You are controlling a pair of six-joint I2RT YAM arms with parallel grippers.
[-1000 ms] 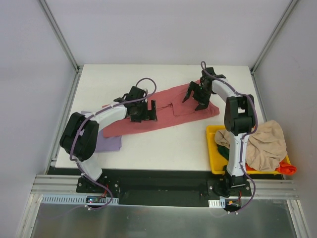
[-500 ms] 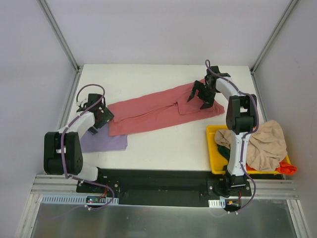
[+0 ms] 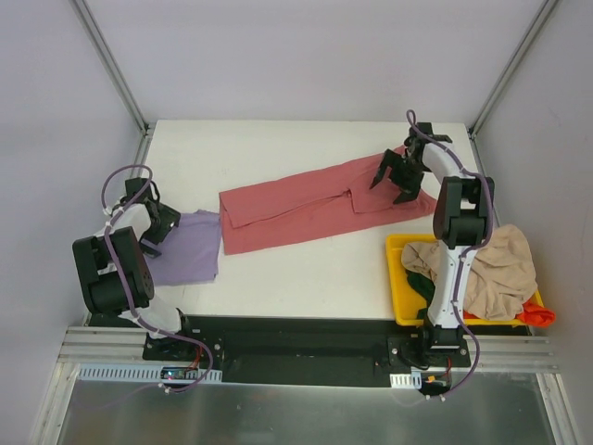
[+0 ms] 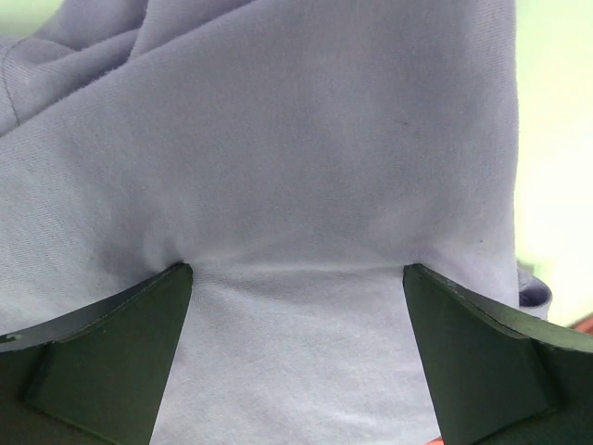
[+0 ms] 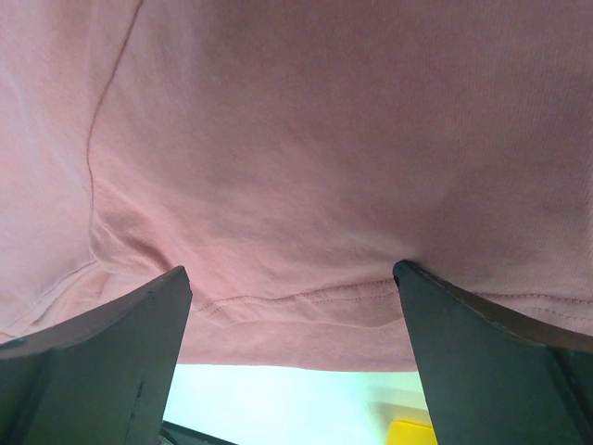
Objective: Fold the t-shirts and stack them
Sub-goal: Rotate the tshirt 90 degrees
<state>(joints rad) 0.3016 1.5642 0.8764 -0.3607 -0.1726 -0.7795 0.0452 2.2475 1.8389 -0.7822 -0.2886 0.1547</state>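
Reckoning the pink-red t-shirt [image 3: 306, 202] limp and light, we would pinch its hemmed end, left claw [image 4: 296, 269] and right claw [image 5: 289, 269] both released.

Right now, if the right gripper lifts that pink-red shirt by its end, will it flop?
Probably flop: the pink-red shirt lies flat in soft folds, so the rest would likely drape and drag. It looks light, thin knit at the hem. One pinch by the right gripper may unfold the layers.

The left arm [image 3: 111, 269] and right arm [image 3: 451, 269] share white links, black joints, purple cables.
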